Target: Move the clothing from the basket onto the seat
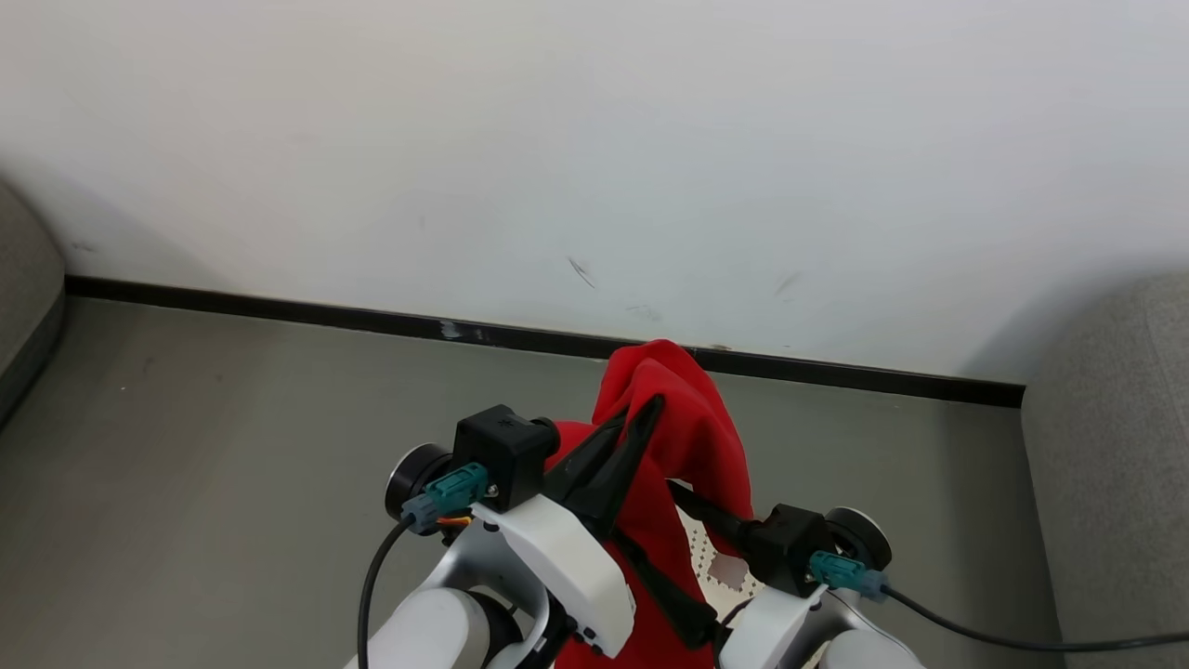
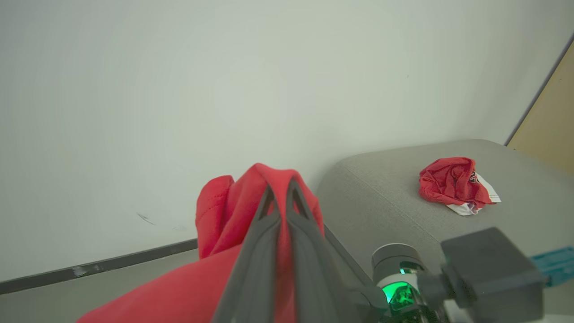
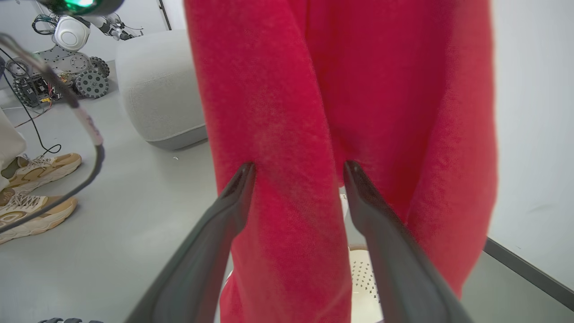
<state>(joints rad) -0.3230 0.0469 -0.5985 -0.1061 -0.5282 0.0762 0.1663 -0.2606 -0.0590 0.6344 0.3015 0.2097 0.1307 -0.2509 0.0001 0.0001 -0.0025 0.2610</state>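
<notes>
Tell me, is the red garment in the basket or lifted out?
Lifted: the red garment hangs from the shut left gripper above the basket; its lower end is hidden.

The left gripper (image 2: 280, 190) has its jaws pressed together on a red garment (image 2: 219, 220). One fold humps over the dark fingertips and the rest trails back along them. Behind is a pale wall (image 2: 179, 89) with a dark skirting board (image 2: 112, 264). To the right, the grey seat (image 2: 381, 197) carries a crumpled red-and-white piece (image 2: 453, 184), well apart from the held cloth. The right arm's wrist (image 2: 489, 264), glowing green, sits just beside the seat's near edge.
</notes>
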